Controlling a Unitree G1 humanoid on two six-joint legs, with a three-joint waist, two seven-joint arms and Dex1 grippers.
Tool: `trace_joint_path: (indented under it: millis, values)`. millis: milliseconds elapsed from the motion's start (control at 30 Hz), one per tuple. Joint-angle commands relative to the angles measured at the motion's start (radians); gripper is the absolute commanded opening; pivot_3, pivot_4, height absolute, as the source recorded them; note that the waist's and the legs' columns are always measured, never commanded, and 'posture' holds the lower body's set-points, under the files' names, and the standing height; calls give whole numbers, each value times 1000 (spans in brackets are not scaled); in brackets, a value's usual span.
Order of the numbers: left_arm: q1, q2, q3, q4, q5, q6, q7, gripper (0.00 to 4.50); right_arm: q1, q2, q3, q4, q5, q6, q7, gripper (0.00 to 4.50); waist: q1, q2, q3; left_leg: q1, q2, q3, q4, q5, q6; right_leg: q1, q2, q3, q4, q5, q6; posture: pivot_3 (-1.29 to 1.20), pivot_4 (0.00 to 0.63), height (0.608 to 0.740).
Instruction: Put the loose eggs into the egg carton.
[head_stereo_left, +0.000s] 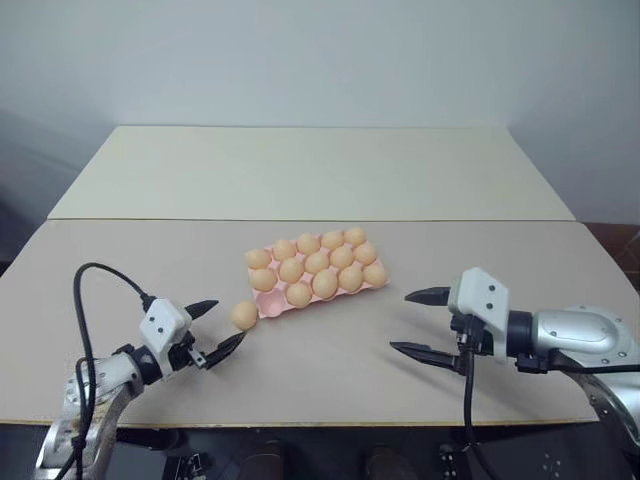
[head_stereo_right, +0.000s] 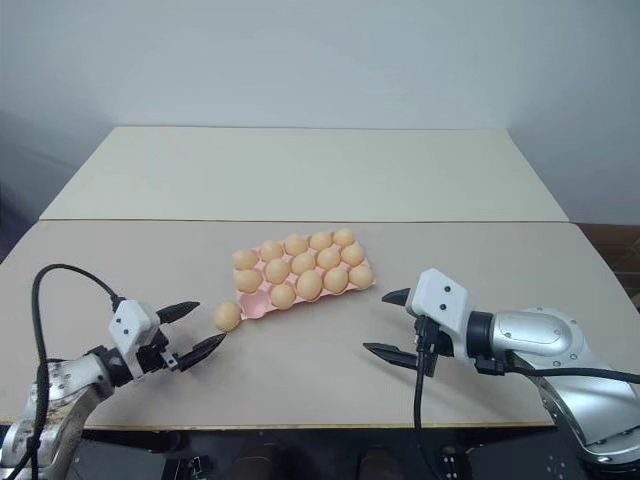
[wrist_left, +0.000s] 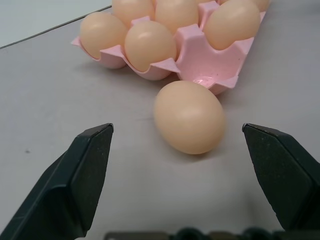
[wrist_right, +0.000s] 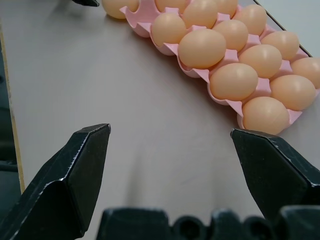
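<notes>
While the left gripper (head_stereo_left: 222, 325) sits low over the table (head_stereo_left: 330, 380) with its jaws spread wide, one loose egg (head_stereo_left: 244, 315) lies on the tabletop just ahead of its fingertips, right beside the near left corner of the pink egg carton (head_stereo_left: 384, 284). One corner cup there is bare. No writing is readable anywhere. The right gripper (head_stereo_left: 420, 322), jaws apart and holding nothing, hangs to the carton's right.

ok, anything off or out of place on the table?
One loose egg sits on the table beside the near-left corner of the pink egg carton, whose corner cup is empty. The open left gripper frames it. Nothing spilled or cracked.
</notes>
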Motion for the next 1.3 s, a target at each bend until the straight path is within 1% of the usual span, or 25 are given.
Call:
trace_joint_path:
  millis: [33,233,433,500,533,600,733,1000,1067,1133,1233,1300]
  values:
    - [-32,-19,-46,40,31,-50,4,4500,0,-3,-26,-35,20,8,-18,4473,0,0,0,0,0,0,0,0,0,0,0,0,0,0,0,0,150,740]
    - [-78,-52,-96,118,59,-110,7,4500,9,3,-32,-38,17,10,-49,4473,1,0,0,0,0,0,0,0,0,0,0,0,0,0,0,0,150,740]
    - [-125,-66,-118,191,69,-159,1,4500,7,2,-20,-31,13,2,-61,4473,4,0,0,0,0,0,1,0,0,0,0,0,1,0,0,0,150,740]
    - [-131,-76,-121,219,76,-218,-3,4500,5,5,-17,-27,8,-1,-65,4473,5,0,0,0,0,0,1,0,0,0,0,0,1,0,0,0,150,740]
    - [-131,-84,-123,228,75,-243,-5,4104,2,8,-15,-23,6,-2,-69,4500,6,0,0,0,0,0,1,0,0,0,0,0,1,0,0,0,150,740]
    - [-133,-93,-131,239,79,-263,-8,3619,-1,10,-12,-18,2,-3,-75,4500,7,0,0,0,0,0,1,0,0,0,0,0,1,0,0,0,150,740]
    - [-141,-103,-141,249,90,-262,5,2356,2,12,-9,-17,1,-3,-81,4500,14,0,0,0,-1,0,1,1,1,0,-1,0,1,0,1,0,150,740]
    - [-122,-89,-136,230,80,-233,2,2356,6,20,2,-20,-5,-1,-103,4500,13,0,0,1,-1,0,1,1,1,1,-1,0,1,0,1,0,150,740]
    - [-116,-92,-130,226,77,-243,6,2076,5,21,8,-16,-11,-3,-107,4500,13,0,0,1,-1,0,1,1,1,1,-1,0,1,0,1,0,150,740]
    - [-112,-90,-128,219,70,-241,2,1958,3,22,10,-14,-14,-2,-110,4500,13,0,0,1,-1,0,1,1,1,1,-1,0,1,0,1,0,150,740]
    - [-101,-80,-126,197,67,-211,5,1909,2,21,8,-15,-13,-2,-111,4500,12,0,0,1,-1,0,1,1,1,1,-1,0,1,0,1,0,150,740]
    - [-68,-52,-103,161,46,-192,-15,1909,6,20,6,-19,-12,-1,-113,4500,12,0,0,1,-1,0,1,1,1,1,0,0,1,0,1,0,150,740]
